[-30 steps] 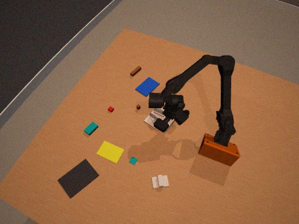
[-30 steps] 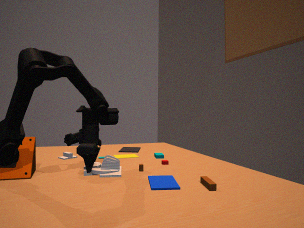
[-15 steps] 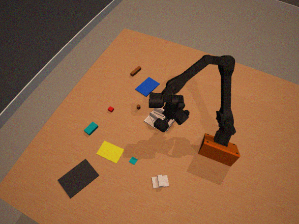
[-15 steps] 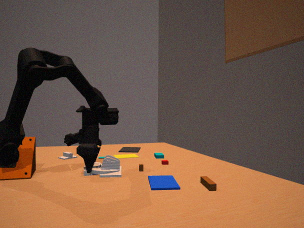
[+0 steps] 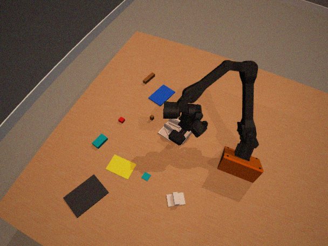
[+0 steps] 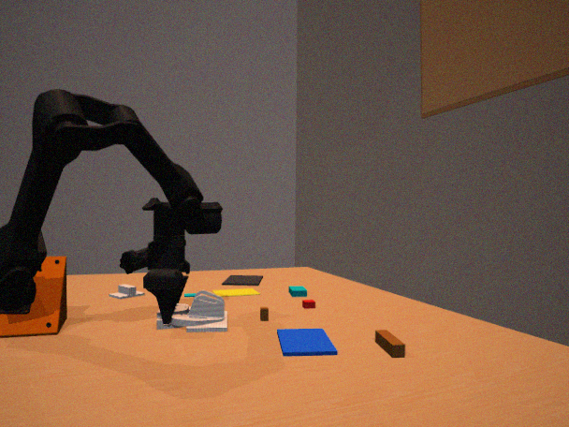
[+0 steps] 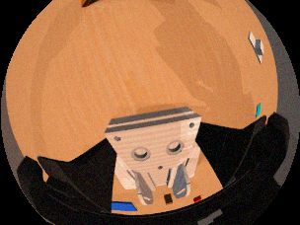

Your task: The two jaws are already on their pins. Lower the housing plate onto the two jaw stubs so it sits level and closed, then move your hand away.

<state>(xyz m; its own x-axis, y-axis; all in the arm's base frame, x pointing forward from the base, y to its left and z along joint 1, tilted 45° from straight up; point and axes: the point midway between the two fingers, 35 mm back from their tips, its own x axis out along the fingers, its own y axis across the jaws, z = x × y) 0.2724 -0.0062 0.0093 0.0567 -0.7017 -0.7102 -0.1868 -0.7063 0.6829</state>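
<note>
A black robot arm (image 5: 248, 100) (image 6: 152, 154) rises from an orange base (image 5: 240, 175) (image 6: 60, 295) on a wooden desk (image 5: 291, 205) (image 6: 421, 393) (image 7: 118, 59) and bends down over a pale assembly. Its end effector (image 5: 184, 132) (image 6: 167, 321) (image 7: 153, 131) is spread wide, with the housing plate (image 5: 188, 135) (image 7: 158, 135) held between its two fingers, low over the desk. The wrist view shows the plate's pale face with two round holes side by side and small dark holes near its corners; whether it sits fully down and level cannot be told. Two upright grey fins (image 5: 168, 128) (image 6: 209, 304) (image 7: 143, 187) stand beside it, on the side away from the orange base. Toward the desk's top corner in the top view lie a blue panel (image 5: 162, 95) (image 6: 306, 342) (image 7: 123, 206) and a brown bar (image 5: 149, 77) (image 6: 389, 343). A small brown block (image 5: 151, 117) (image 6: 264, 314) (image 7: 168, 198) is near the assembly, and a red block (image 5: 121, 120) (image 6: 309, 303) (image 7: 197, 199) and a teal block (image 5: 100, 141) (image 6: 298, 291) lie nearer the left edge. A yellow sheet (image 5: 121, 166) (image 6: 236, 292) comes next, then a dark panel (image 5: 86, 196) (image 6: 242, 280) toward the left corner, while a small teal square (image 5: 146, 176) (image 6: 190, 295) (image 7: 259, 110) and a white stepped piece (image 5: 176, 199) (image 6: 126, 291) (image 7: 258, 46) lie well apart from the assembly, toward the bottom of the top view
</note>
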